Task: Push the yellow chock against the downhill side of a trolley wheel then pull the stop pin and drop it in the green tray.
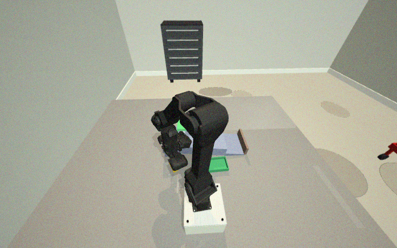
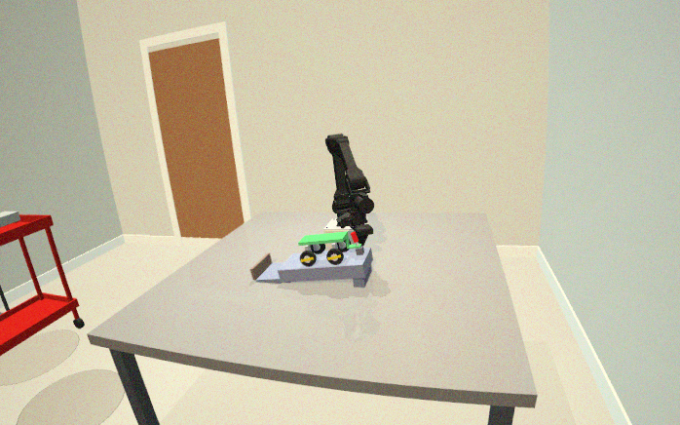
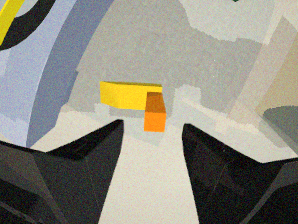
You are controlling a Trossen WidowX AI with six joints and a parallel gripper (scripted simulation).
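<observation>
reaching the yellow chock with orange handle (image 1: 174, 170) (image 3: 126, 96), jaws parted and empty; chocking and pin-pulling remain undone.

Small trolley, bright green flat deck (image 1: 180, 125) (image 2: 324, 239), black wheels with yellow hub bars; standing on the ramp, deck tilted. Ramp, pale blue-grey, sloping (image 1: 235, 143) (image 2: 314, 272), brown end board at its low end. Stop pin, red block-shaped head (image 2: 354, 237); upright at the uphill end. Chock, yellow wedge-like body, orange block handle (image 1: 174, 170) (image 3: 125, 96); on the table beside the ramp, apart from the wheels. Tray, green, rectangular, shallow, rimmed (image 1: 227, 169); flat near the ramp.
</observation>
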